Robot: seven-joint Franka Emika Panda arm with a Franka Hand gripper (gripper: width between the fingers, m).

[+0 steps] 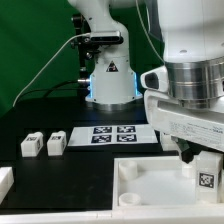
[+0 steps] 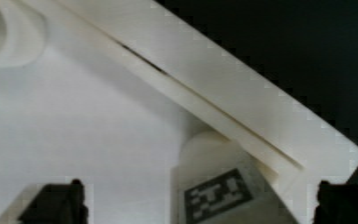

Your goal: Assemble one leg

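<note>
A white leg [image 2: 220, 192] with a black-and-white marker stands on the wide white tray [image 2: 87, 130], beside its raised diagonal rim. My gripper [image 2: 197, 205] is open above it, with one dark finger [image 2: 53, 202] on each side and a gap between each finger and the leg. In the exterior view the gripper [image 1: 200, 160] hangs over the tray's [image 1: 150, 185] right part, just above this leg [image 1: 205, 175]. Two more legs [image 1: 30, 144] [image 1: 56, 142] lie on the black table at the exterior view's left.
The marker board [image 1: 112, 135] lies behind the tray, in front of the robot base [image 1: 110, 80]. A round corner socket [image 2: 5, 35] shows in the tray. Another white part [image 1: 5, 181] sits at the exterior view's left edge.
</note>
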